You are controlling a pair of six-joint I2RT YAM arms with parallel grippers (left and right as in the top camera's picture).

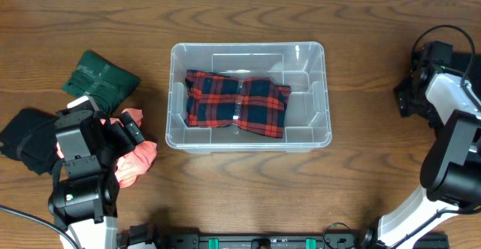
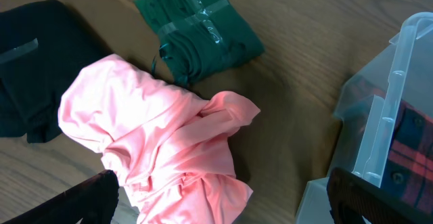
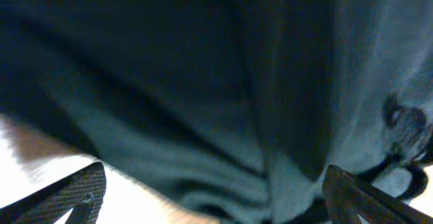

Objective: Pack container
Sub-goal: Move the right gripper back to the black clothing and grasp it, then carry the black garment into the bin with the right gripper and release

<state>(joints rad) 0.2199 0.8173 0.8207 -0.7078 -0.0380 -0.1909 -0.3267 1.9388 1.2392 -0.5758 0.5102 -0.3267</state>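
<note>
Plaid cloth point(image 1: 237, 104) already lies in the container point(image 1: 248, 145) — the dark cloth under the right end effector looks next. The left end effector point(image 2: 223, 200), fingers apart over the pink garment, is still for now; the right end effector point(image 3: 216, 197) is also spread.

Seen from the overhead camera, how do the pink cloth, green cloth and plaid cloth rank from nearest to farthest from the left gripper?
1. Pink cloth, at the left gripper.
2. Green cloth, farther up the table.
3. Plaid cloth, inside the container, rightward.
</note>
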